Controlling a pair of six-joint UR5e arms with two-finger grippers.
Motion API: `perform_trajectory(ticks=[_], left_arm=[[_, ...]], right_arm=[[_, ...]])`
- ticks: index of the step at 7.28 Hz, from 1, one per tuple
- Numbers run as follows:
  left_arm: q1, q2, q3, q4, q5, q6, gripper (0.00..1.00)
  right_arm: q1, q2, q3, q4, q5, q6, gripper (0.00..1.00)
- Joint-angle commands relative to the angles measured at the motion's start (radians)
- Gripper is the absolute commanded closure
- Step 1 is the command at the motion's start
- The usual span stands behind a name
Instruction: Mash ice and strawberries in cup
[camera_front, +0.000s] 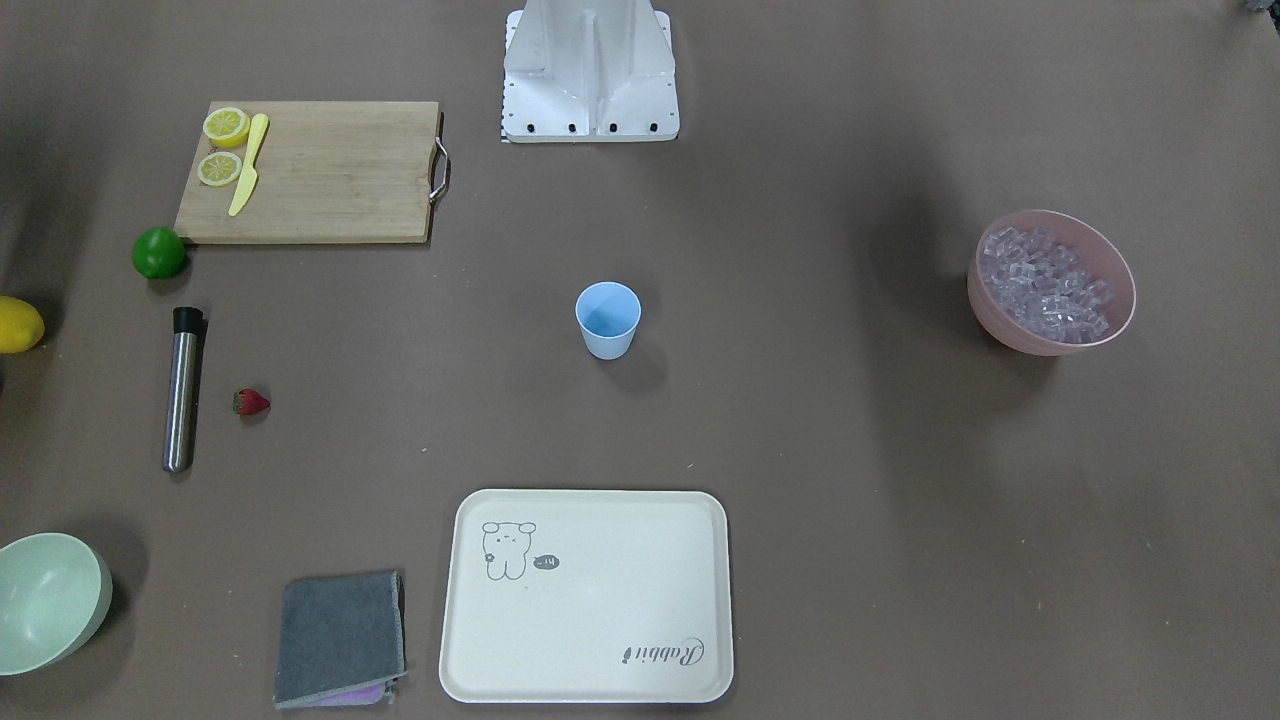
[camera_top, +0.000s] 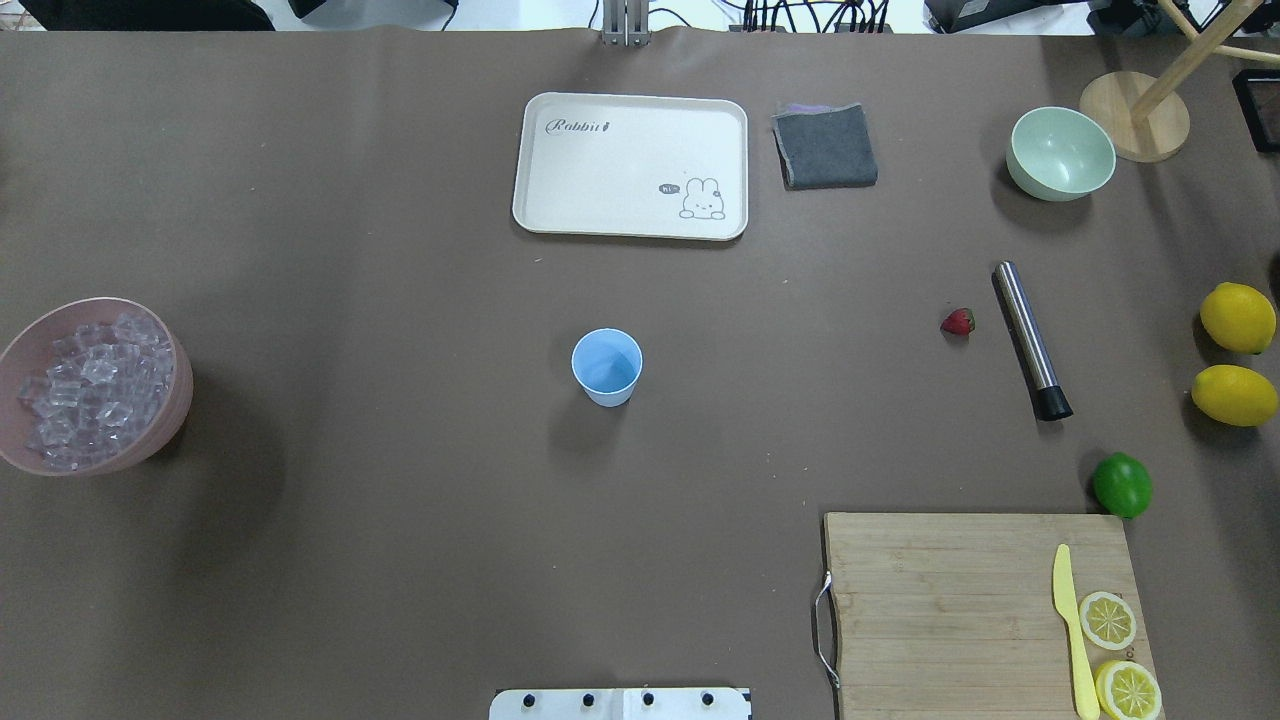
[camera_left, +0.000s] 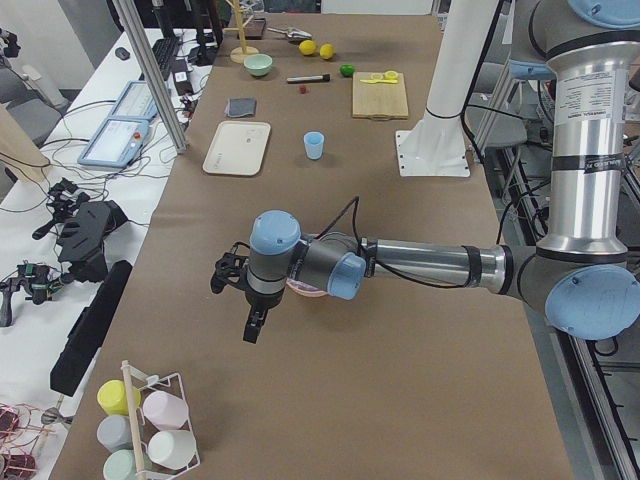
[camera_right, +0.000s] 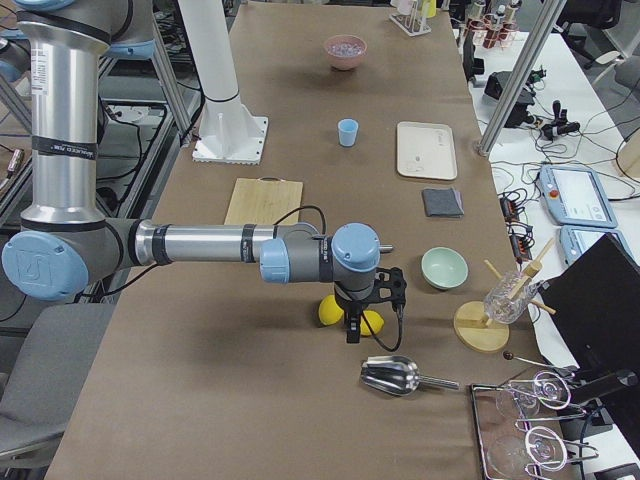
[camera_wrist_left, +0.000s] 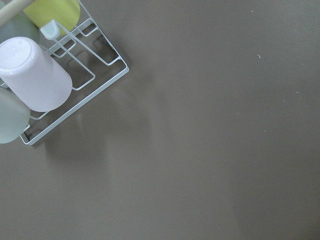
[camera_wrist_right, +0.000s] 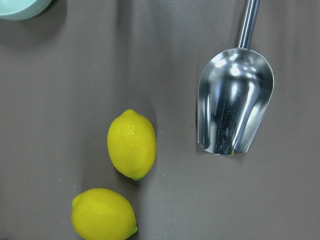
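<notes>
The light blue cup stands upright and looks empty mid-table, also in the front view. The strawberry lies on the table beside a steel muddler. The ice fills a pink bowl at the table's left side. My left gripper hangs past the bowl, near the table's end; it shows only in the left side view, and it is open. My right gripper hangs over two lemons at the other end; it is open too.
A cream tray, grey cloth and pale green bowl lie at the far side. A cutting board holds lemon halves and a yellow knife, with a lime beside it. A metal scoop and cup rack sit at the table's ends.
</notes>
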Motion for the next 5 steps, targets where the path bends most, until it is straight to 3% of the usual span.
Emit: perform_trajectory(ticks=[1, 3, 5], left_arm=[[0.001, -0.006, -0.006, -0.013, -0.002, -0.006, 0.02], [0.012, -0.012, -0.046, -0.057, -0.052, -0.158, 0.02], [0.177, -0.015, -0.089, -0.183, -0.002, -0.504, 0.02]], right_arm=[[0.0, -0.007, -0.002, -0.001, 0.001, 0.002, 0.0], [0.0, 0.019, -0.014, -0.006, 0.012, 0.005, 0.0], [0.0, 0.016, -0.026, -0.001, 0.08, 0.0, 0.0]])
